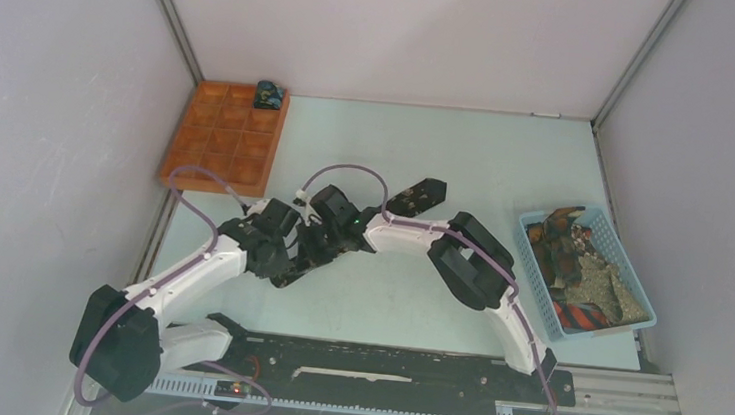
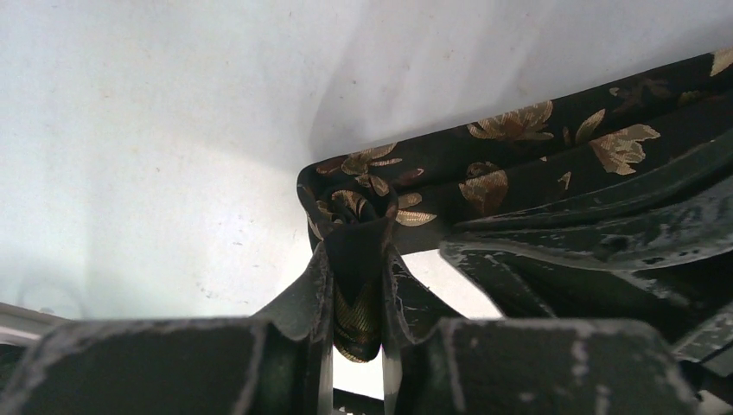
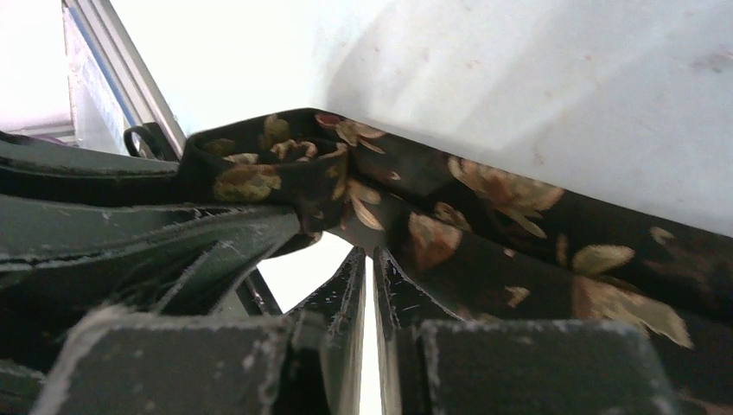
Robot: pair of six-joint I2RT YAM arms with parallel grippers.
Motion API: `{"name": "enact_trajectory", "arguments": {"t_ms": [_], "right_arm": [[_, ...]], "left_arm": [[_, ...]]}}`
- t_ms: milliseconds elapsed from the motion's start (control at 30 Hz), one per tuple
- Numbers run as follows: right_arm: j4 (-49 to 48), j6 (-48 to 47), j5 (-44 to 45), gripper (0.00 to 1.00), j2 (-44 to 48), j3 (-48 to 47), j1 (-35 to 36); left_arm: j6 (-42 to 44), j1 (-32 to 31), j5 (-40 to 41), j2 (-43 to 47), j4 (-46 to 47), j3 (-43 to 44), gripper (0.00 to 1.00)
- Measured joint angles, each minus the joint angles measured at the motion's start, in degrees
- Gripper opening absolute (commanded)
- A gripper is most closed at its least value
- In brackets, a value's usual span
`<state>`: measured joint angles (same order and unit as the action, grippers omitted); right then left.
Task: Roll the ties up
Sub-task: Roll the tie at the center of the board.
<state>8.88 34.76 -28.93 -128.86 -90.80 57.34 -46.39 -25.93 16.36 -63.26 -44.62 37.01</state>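
Near the middle of the bench point(image 1: 468, 156), the left claw point(image 2: 357, 259) is clamped on the black leaf-patterned tie point(image 2: 510, 156). The right claw point(image 3: 373, 255), fingers almost together, touches it; I cannot tell if it grips.

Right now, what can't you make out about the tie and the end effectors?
Left wrist view: the black tie runs off the right edge; length unseen.
Top view: both arms hide its rolled end.
Right wrist view: whether the right end effector pinches fabric; the tie lies behind its tips.
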Motion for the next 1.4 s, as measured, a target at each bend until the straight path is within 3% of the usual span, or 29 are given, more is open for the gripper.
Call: {"name": "enact_trajectory", "arguments": {"t_ms": [200,567,700,933,1400], "right_arm": [[-0.5,0.0,0.0,0.10,2.4,4.9,-2.3],[-0.5,-0.1,2.4,0.10,16.5,16.9,-11.6],[-0.8,-0.3,2.6,0.10,18.8,18.3,-11.7],[-0.2,-0.7,3.5,0.10,19.2,19.9,-12.6],[0.4,-1.8,6.2,0.10,22.9,20.8,-14.2]], "left_arm": [[1.0,-2.6,2.9,-6.9,-4.0,5.3,0.00],[1.4,-10.4,9.3,-25.2,-12.2,15.6,0.04],[1.2,-12.2,10.9,-30.1,-14.5,18.3,0.15],[0.8,-14.0,11.5,-33.6,-16.7,21.0,0.43],[0.3,-14.3,10.4,-31.4,-17.2,23.6,0.70]]}}
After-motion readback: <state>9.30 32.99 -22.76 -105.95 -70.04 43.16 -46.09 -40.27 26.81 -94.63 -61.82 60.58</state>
